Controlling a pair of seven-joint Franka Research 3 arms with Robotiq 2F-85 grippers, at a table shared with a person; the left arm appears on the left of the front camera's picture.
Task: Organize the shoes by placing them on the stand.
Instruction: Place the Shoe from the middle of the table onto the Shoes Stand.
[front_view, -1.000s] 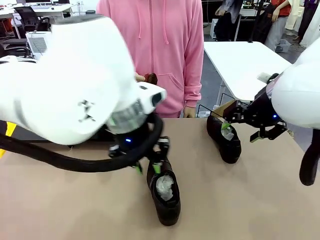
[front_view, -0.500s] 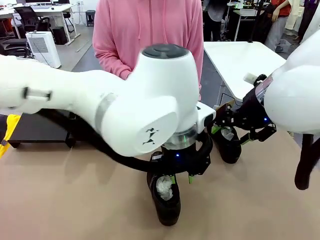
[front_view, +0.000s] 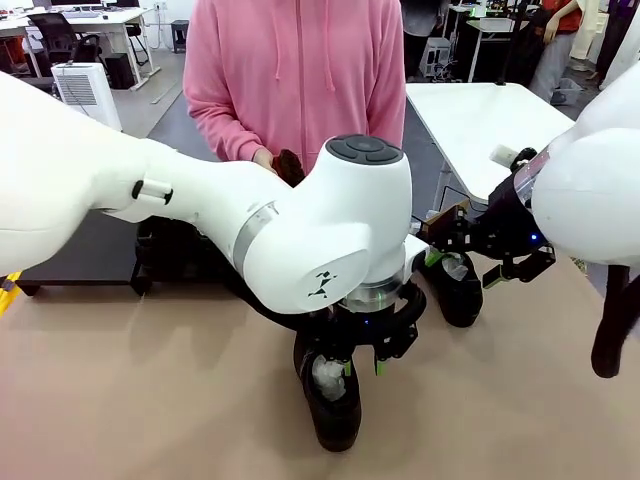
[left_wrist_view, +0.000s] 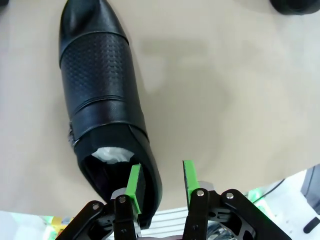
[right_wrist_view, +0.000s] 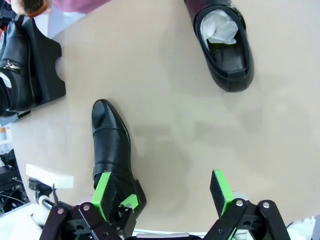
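A glossy black shoe (front_view: 333, 405) (left_wrist_view: 100, 100) with white paper inside lies on the table near the front middle. My left gripper (front_view: 352, 366) (left_wrist_view: 161, 181) stands open astride its heel-side wall. One pad is inside the opening and the other outside, with a gap to the leather. A second shoe (front_view: 455, 288) (right_wrist_view: 112, 150) lies at the right, its heel beside one finger of my wide-open right gripper (front_view: 470, 255) (right_wrist_view: 161, 192). The black stand (front_view: 160, 262) (right_wrist_view: 47, 65) sits far left with a shoe (right_wrist_view: 15, 70) on it.
A person in a pink hoodie (front_view: 300, 70) stands at the far side holding a small brown brush (front_view: 290, 165). My left arm's bulky white links (front_view: 300, 230) span the middle of the table. Bare tan tabletop (front_view: 150, 400) stretches at the front left.
My left arm has swung rightwards over the middle, and its gripper has come down to the front shoe's heel. The right gripper edged slightly left. Neither shoe has moved.
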